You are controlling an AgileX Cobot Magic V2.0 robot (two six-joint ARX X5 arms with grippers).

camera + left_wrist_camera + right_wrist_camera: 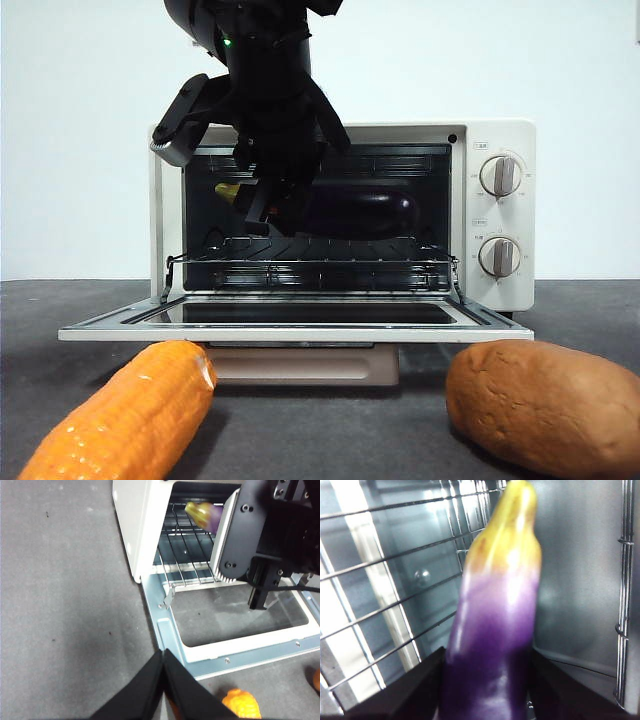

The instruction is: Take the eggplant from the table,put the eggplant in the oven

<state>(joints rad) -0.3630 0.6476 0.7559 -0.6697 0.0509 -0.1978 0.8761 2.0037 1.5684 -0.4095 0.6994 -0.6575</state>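
Observation:
The glossy purple eggplant [365,213] with a yellowish stem end [512,535] is inside the open oven [500,140], just above the wire rack [310,262]. My right gripper [268,212] reaches in from above and is opening around the eggplant, with a black jaw on each side of it [487,680]. In the left wrist view the eggplant [205,514] shows past the right arm [270,535]. My left gripper [163,655] is shut and empty, hovering over the grey table [75,605] beside the oven's corner.
The oven door [300,330] lies folded down flat toward the front. An orange corn cob [130,415] lies front left on the table, and a brown potato-like lump [545,405] front right. Two knobs [500,175] sit on the oven's right panel.

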